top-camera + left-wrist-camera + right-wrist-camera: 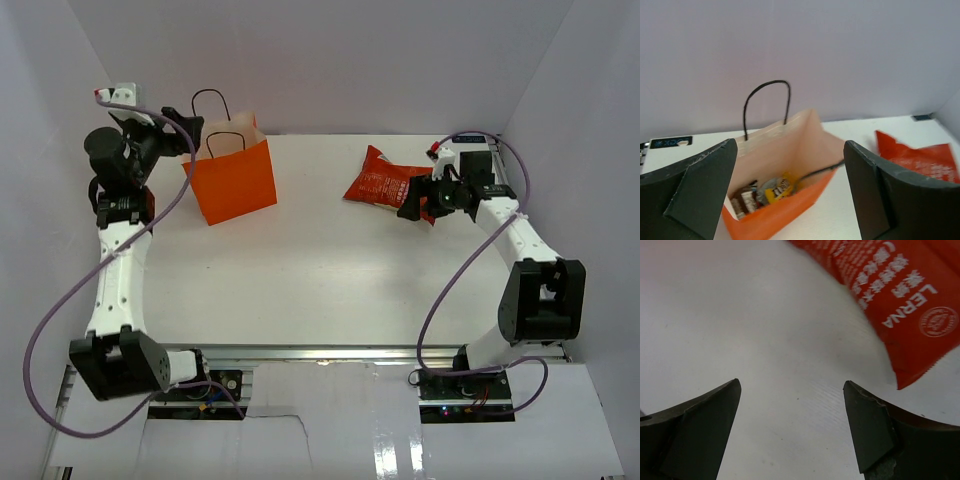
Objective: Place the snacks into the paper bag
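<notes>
Right wrist view: the chip bag [900, 300] lies ahead-right of the nearer right gripper [791, 385] — jaws wide, holding nothing.

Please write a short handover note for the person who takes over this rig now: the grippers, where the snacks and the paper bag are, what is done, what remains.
Left gripper: open, empty, near the mouth of the orange paper bag, which stands upright at the far left.
Right gripper: open, empty, beside the red chip bag, which is not between its jaws.
Done: small candy packets lie at the bottom of the paper bag.
Left: the chip bag lies on the table, not yet bagged; probably the right gripper should grasp it next.
</notes>
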